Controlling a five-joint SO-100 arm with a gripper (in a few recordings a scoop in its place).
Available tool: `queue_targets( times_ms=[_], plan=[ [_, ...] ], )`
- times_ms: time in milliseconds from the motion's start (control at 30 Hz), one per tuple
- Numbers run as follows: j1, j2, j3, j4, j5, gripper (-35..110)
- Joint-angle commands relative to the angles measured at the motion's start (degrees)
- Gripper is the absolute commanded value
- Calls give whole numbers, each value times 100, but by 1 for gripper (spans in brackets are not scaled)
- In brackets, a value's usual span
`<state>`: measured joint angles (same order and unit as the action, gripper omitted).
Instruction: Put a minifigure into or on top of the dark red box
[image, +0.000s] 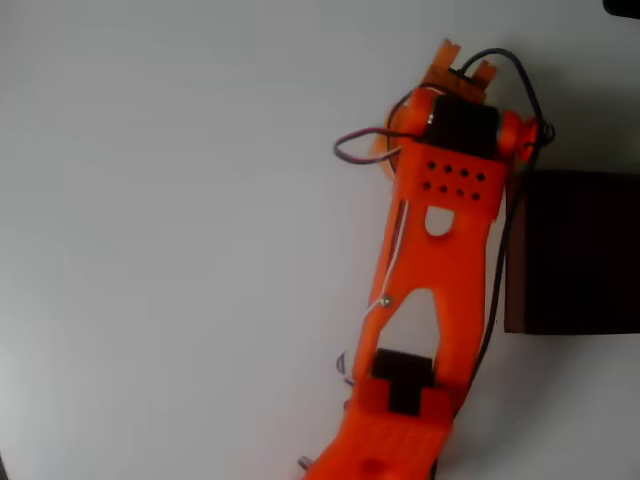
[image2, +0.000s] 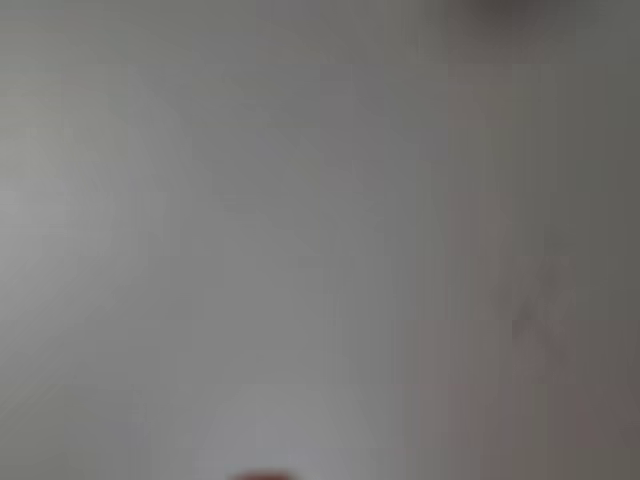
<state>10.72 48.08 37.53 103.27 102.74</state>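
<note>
Gripper (image: 462, 62) sits past the dark red box (image: 575, 250), low over the white table (image: 180, 220), maybe hunting the toy; I cannot tell its grip

Orange arm (image: 440, 260) beside dark red box (image: 575, 250), gripper (image: 460, 62) perhaps closed.

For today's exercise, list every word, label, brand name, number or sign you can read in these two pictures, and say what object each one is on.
None: no readable text in either picture.
The orange arm carries holes and cables, no lettering.
The dark red box has plain walls and a dark inside.
The white table is unmarked.
The wrist view is a grey blur; any text there cannot be read.
</note>
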Motion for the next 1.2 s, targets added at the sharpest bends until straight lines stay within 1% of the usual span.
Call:
queue_targets(
  times_ms=[0,367,633,900,1167],
  plan=[
    [-18,-211,-817,141,264,22],
    [-26,-1494,-2733,141,580,22],
    [-18,-2391,-3806,141,756,22],
    [0,-2566,-4034,-9,817,21],
    [167,-2681,-4104,-360,527,21]
  ],
)
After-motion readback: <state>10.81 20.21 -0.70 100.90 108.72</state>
